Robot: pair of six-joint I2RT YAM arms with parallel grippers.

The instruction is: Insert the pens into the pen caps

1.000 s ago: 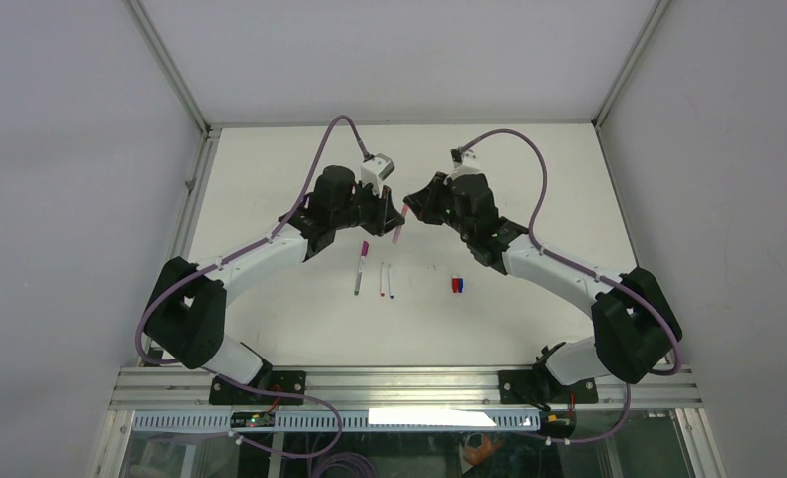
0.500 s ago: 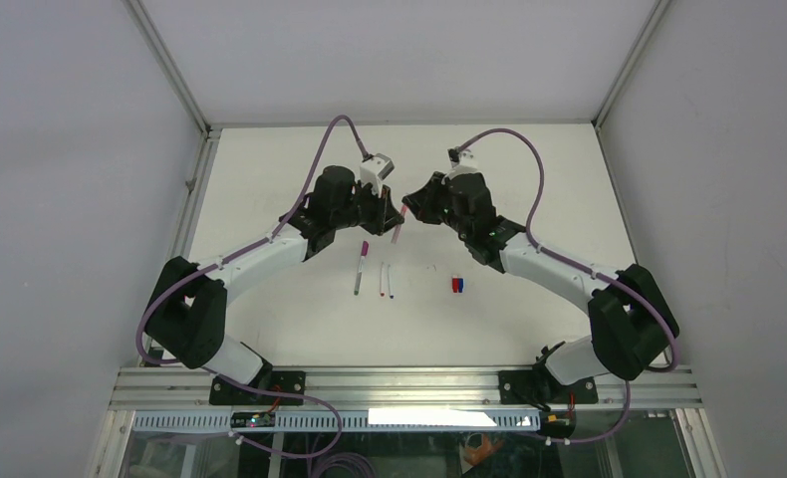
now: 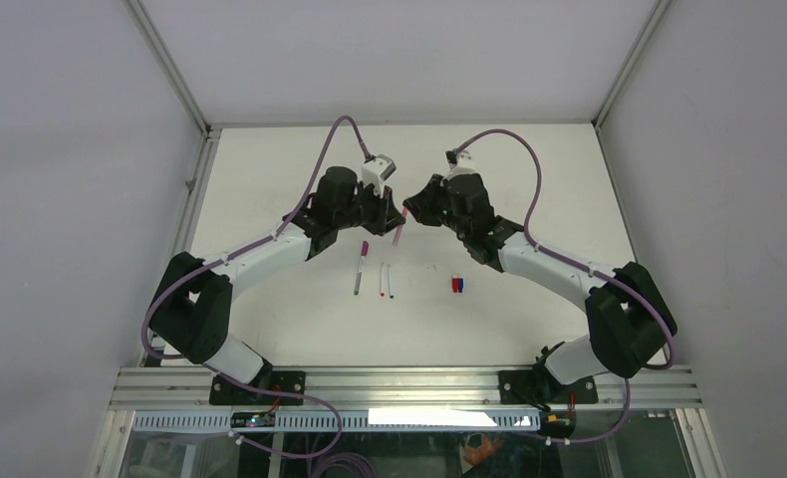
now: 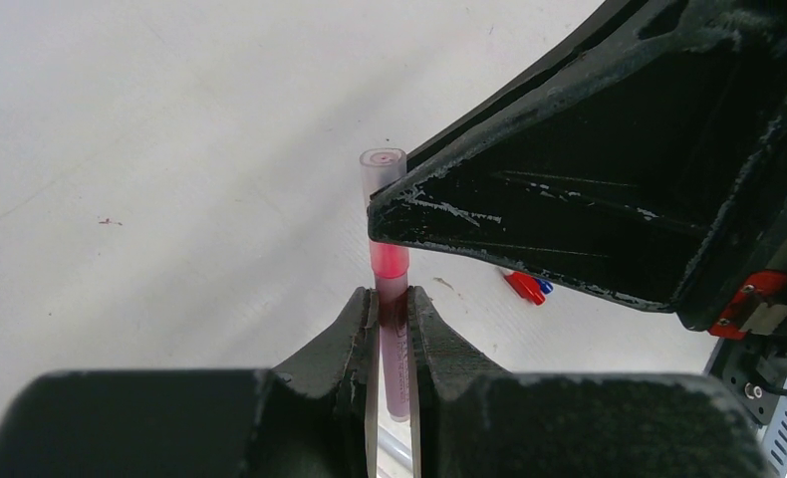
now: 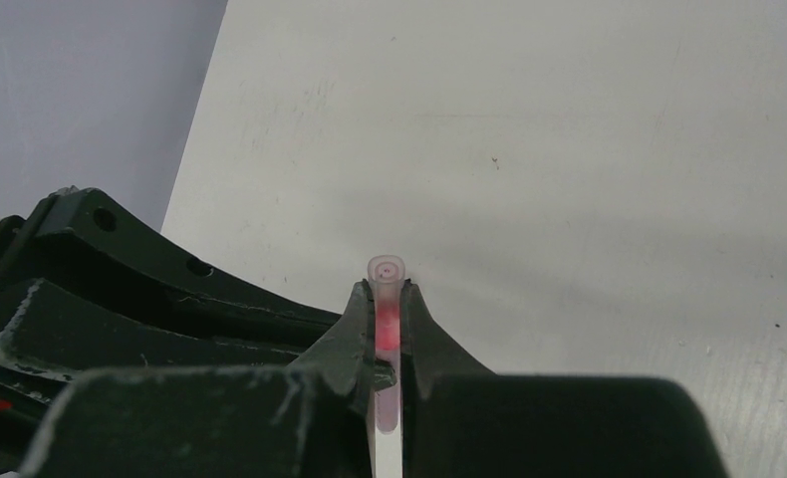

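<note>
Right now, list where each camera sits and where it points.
Top: above and behind the arms, looking down on the table; both whole arms show, left hand meeting right hand.
Left wrist: on the left arm, facing along its fingers, clamped on the pink pen; right hand shows at right.
Right wrist: on the right arm, facing along its fingers, shut on the pink cap; left hand at left.
Shared: both wrist views show pen and cap; top and left wrist, the red and blue caps.

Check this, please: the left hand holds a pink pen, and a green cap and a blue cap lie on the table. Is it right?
Not green: a red cap lies by the blue cap, as the left wrist view shows. The rest is right.
</note>
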